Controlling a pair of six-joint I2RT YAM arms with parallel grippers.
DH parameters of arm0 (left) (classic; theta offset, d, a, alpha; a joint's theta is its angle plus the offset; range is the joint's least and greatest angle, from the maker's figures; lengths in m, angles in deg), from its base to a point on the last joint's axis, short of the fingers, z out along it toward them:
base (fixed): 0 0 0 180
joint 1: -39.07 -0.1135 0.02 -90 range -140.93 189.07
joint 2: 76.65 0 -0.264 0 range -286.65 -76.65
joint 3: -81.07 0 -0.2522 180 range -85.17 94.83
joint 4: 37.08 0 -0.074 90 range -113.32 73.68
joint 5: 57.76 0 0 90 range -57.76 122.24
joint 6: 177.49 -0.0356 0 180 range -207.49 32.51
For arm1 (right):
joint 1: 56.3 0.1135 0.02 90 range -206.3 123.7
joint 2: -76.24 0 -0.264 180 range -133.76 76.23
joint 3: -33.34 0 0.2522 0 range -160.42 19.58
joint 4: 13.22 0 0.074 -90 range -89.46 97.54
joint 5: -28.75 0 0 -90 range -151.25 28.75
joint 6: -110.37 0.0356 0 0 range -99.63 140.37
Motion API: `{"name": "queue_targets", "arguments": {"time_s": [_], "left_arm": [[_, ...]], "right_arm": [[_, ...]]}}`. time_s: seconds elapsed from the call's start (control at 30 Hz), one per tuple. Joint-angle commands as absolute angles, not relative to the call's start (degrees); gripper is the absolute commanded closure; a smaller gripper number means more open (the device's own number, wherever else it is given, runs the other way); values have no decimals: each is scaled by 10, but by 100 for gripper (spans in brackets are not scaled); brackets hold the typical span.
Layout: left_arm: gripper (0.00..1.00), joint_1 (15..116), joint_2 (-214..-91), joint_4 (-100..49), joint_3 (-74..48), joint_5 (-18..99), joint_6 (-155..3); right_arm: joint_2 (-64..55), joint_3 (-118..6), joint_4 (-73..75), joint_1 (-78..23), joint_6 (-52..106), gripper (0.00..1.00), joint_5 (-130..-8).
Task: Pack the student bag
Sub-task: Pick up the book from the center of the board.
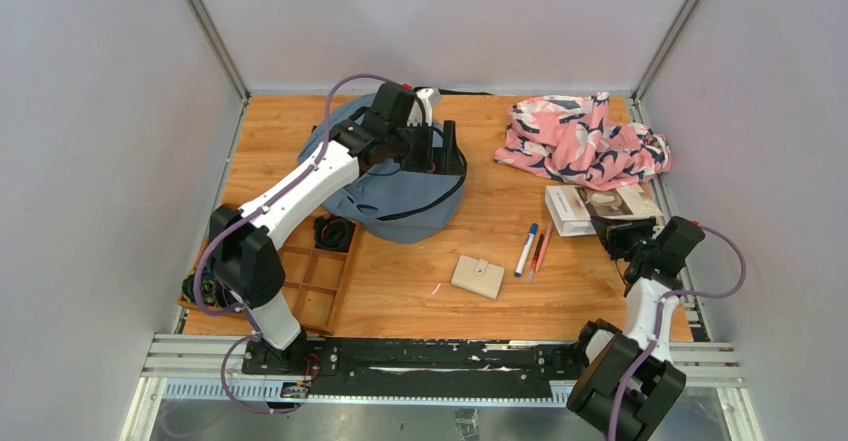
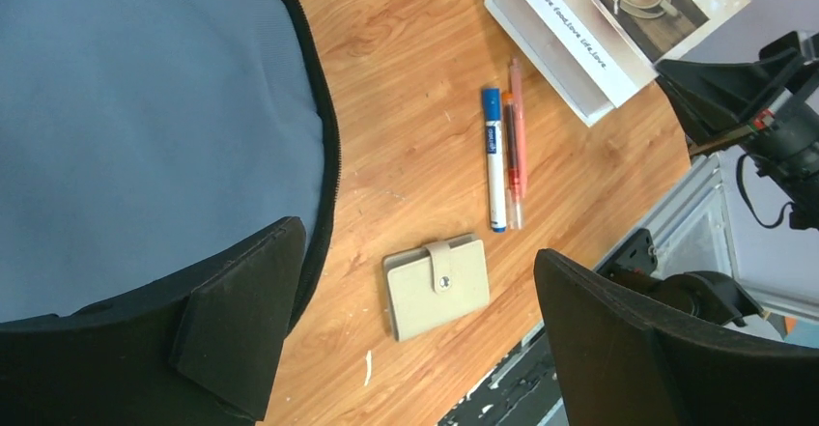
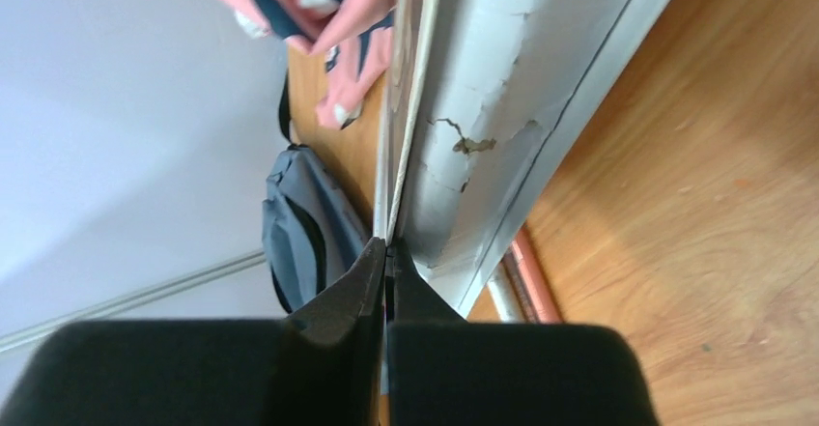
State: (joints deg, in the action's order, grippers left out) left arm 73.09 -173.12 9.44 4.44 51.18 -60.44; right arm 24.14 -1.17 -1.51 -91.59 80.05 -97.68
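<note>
R gripper (image 3: 387,249) nips thin book (image 3: 483,107) cover (cracked white spine); soft student bag (image 1: 405,206).

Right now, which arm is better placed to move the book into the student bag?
Right. The right claw is shut on the near edge of the book, so it can likely lift and carry it. The left claw hangs open above the student bag, well away from the book.

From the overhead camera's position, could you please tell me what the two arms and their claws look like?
Both the left arm and right arm have white links joined by bulky black joint housings, each trailed by a looping purple cable. The left claw and right claw have flat, matte-black wedge-shaped fingers. No markings are legible.
</note>
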Motion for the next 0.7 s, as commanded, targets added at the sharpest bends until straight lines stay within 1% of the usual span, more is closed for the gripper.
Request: {"name": "queue_targets", "arguments": {"time_s": [0.0,0.1,0.2,0.33,0.5,0.6,0.67], "left_arm": [[3,730,-1753,115,89,516,-626],[3,706,-1749,141,109,515,-642],[3,666,-1729,133,98,539,-632],[3,610,-1703,126,81,566,-620],[3,541,-1669,125,68,581,-610],[3,504,-1654,126,56,582,-599],[3,482,-1644,121,38,585,-587]], "right_arm": [[273,-42,12,-916,832,100,-1035],[270,-84,19,-895,849,100,-1046],[277,-121,34,-863,859,100,-1042],[290,-175,45,-792,868,100,-1002],[238,-250,14,-623,862,100,-954],[169,-296,-44,-499,849,100,-934],[108,-337,-82,-433,831,100,-939]]}}
